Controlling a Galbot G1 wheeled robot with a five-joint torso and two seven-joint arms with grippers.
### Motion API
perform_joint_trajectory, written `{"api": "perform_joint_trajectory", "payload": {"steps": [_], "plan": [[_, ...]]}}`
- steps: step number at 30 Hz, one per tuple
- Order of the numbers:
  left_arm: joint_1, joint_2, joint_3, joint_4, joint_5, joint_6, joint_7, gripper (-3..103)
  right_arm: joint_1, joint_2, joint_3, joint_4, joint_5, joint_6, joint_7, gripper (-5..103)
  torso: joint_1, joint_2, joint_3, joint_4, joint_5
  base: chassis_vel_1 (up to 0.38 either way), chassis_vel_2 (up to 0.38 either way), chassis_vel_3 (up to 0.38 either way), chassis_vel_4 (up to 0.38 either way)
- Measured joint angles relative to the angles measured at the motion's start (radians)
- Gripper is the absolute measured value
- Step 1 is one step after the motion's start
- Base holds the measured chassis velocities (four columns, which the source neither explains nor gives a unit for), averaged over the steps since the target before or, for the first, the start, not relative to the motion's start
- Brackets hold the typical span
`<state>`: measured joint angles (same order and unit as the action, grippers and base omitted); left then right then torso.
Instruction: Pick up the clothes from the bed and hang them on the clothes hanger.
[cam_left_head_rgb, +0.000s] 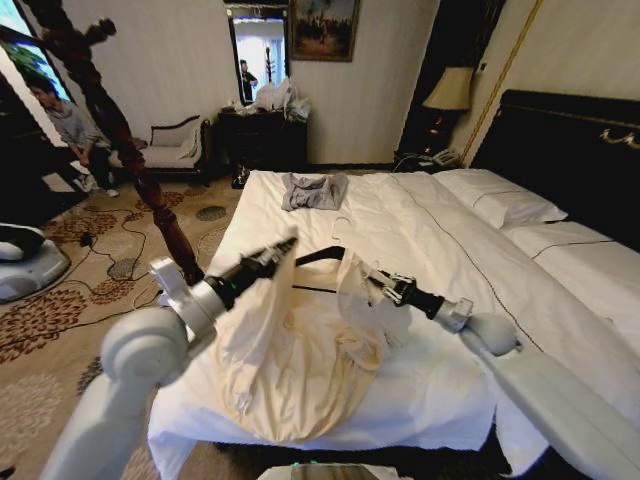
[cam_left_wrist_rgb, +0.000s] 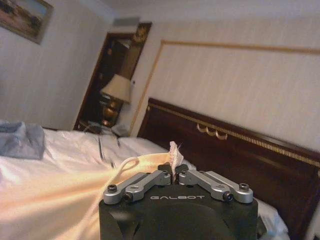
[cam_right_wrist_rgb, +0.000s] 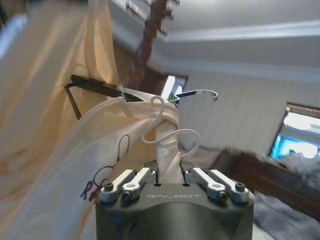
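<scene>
Threading the clothes (cam_left_head_rgb: 290, 350) onto the clothes hanger (cam_left_head_rgb: 318, 256) above the bed (cam_left_head_rgb: 420, 230): left hand (cam_left_head_rgb: 288, 243) and right hand (cam_left_head_rgb: 372, 280) each pinch fabric; next likely needs the collar seated.

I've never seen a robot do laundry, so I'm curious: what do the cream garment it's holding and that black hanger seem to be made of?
The clothes look like thin, soft woven fabric, matte cream: they drape and crease loosely between the left gripper and right gripper, both pinching cloth. The clothes hanger looks like thin rigid black bars, metal or plastic, with a shiny, likely metal hook.
</scene>
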<state>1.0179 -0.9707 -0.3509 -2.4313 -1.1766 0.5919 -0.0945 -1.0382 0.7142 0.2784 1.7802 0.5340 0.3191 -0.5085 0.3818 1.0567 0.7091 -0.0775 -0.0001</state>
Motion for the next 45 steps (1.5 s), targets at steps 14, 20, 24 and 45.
{"api": "perform_joint_trajectory", "payload": {"steps": [14, 20, 24, 45], "plan": [[0.020, 0.050, 0.133, 0.063, 0.171, -0.021, 0.035, 2, 0.132, 0.052, -0.080, -0.020, 0.128, 0.038, -0.013, 20, 0.000, 0.000, 0.000, -0.0002, 0.0000, 0.000, 0.000, 0.000, 0.000], [0.031, 0.096, 0.111, 0.067, 0.198, -0.015, 0.020, 2, 0.169, 0.047, -0.043, -0.014, 0.226, 0.040, -0.044, 20, 0.000, 0.000, 0.000, -0.0002, 0.0000, 0.000, 0.000, 0.000, 0.000], [0.046, 0.156, 0.059, 0.017, 0.223, 0.007, -0.006, 6, 0.169, 0.044, 0.001, -0.009, 0.275, 0.040, -0.057, 20, 0.000, 0.000, 0.000, -0.0001, 0.0001, 0.000, 0.000, 0.000, 0.000], [0.039, 0.295, -0.350, -0.072, 0.011, -0.066, -0.085, 82, 0.183, 0.005, 0.047, 0.027, 0.155, 0.023, 0.109, 20, 0.000, 0.000, 0.000, -0.0003, 0.0003, 0.000, 0.000, 0.000, 0.000]]}}
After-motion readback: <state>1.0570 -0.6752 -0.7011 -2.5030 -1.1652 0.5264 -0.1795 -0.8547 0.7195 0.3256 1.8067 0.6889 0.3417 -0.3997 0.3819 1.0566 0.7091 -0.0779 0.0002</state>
